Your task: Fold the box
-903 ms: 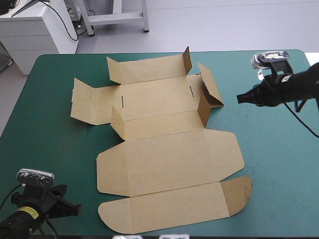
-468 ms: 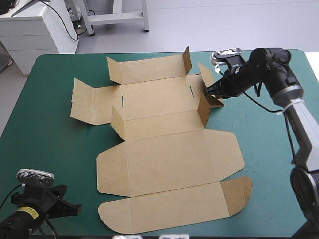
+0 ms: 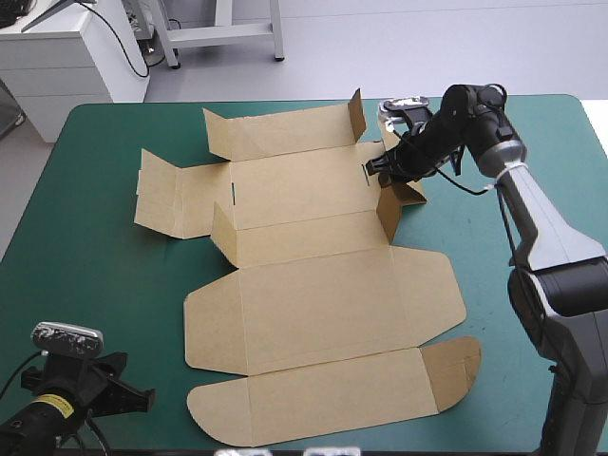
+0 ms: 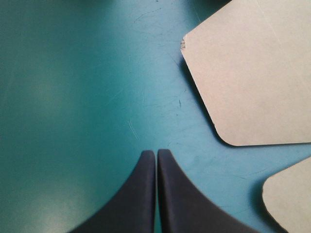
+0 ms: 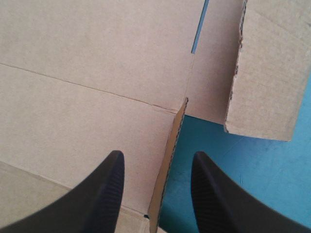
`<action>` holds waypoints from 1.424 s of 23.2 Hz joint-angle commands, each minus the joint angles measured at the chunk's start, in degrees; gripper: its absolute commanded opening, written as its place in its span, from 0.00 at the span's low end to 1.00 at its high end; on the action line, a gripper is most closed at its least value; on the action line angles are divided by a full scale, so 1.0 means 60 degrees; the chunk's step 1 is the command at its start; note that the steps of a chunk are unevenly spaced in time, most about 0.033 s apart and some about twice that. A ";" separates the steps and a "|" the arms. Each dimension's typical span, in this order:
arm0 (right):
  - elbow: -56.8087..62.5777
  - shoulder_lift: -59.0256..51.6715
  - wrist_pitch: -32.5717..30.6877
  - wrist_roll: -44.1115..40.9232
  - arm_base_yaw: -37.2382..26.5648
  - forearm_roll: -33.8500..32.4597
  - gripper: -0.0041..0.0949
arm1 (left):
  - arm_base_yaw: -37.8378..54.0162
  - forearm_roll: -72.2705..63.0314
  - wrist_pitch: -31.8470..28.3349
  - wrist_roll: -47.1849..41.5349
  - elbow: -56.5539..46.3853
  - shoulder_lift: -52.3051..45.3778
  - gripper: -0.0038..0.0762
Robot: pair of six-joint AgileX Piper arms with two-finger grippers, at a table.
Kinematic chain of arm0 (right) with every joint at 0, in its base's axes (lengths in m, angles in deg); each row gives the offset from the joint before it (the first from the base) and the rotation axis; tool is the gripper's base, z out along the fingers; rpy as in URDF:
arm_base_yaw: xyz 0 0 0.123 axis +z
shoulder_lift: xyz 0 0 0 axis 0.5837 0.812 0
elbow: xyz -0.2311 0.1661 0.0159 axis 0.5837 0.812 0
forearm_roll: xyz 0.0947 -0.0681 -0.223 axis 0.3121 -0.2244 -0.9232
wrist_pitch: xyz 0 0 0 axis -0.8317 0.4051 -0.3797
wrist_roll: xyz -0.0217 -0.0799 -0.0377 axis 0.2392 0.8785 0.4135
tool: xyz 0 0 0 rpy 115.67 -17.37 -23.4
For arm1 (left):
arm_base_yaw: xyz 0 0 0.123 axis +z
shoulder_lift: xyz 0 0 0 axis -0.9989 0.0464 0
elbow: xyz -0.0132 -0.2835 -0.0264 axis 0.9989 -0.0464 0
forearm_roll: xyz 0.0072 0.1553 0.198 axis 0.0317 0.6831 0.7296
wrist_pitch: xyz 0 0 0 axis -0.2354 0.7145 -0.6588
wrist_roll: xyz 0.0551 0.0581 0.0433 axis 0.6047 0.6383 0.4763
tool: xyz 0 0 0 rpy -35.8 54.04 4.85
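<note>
The box (image 3: 313,285), one cut sheet of brown board, is lying mostly flat across the middle of the teal-green surface (image 3: 85,285), with its far walls partly raised. An upright flap (image 5: 160,194) at the box's right end is being straddled by the right end effector (image 5: 158,154), fingers spread to either side of the board's edge. The left end effector (image 4: 155,153), pressed together, is being held over bare cover near the front left corner. Wall-raising appears to be in hand; next, the flap likely needs pinching and tucking inward. Counted: one box, two end effectors.
</note>
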 commanded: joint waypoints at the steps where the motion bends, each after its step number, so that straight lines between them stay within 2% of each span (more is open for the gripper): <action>1: -0.0332 -0.0212 -0.0074 0.0058 0.0006 0.0199 0.46 | 0.0026 -0.0074 -0.0495 -0.0087 0.0292 0.0086 0.04; 8: -0.0300 -0.0017 -0.0074 -0.0131 0.0138 0.0117 0.46 | 0.0026 -0.0074 -0.0495 -0.0087 0.0292 0.0086 0.04; 13: -0.0211 0.0087 -0.0074 -0.0264 0.0567 -0.0609 0.46 | 0.0026 -0.0074 -0.0495 -0.0087 0.0292 0.0086 0.04; 16: 0.0118 0.0133 -0.0074 -0.0757 0.0833 -0.1154 0.40 | 0.0026 -0.0074 -0.0495 -0.0087 0.0292 0.0086 0.04; 21: 0.0558 0.0148 -0.0074 -0.0757 0.0838 -0.1181 0.36 | 0.0026 -0.0074 -0.0495 -0.0087 0.0292 0.0086 0.04; 24: 0.0558 0.0148 -0.0074 -0.0757 0.0838 -0.1181 0.26 | 0.0026 -0.0094 -0.0495 -0.0036 0.0292 0.0086 0.04; 27: 0.0558 0.0148 -0.0074 -0.0660 0.0838 -0.1242 0.02 | 0.0026 -0.0094 -0.0495 -0.0076 0.0292 0.0086 0.04; 30: 0.0558 0.0148 -0.0074 -0.0221 0.0838 -0.1333 0.03 | 0.0026 -0.0094 -0.0495 -0.0076 0.0292 0.0086 0.04; 33: 0.0539 0.0148 -0.0056 0.0876 0.0838 -0.1356 0.03 | 0.0026 -0.0094 -0.0495 -0.0076 0.0292 0.0086 0.04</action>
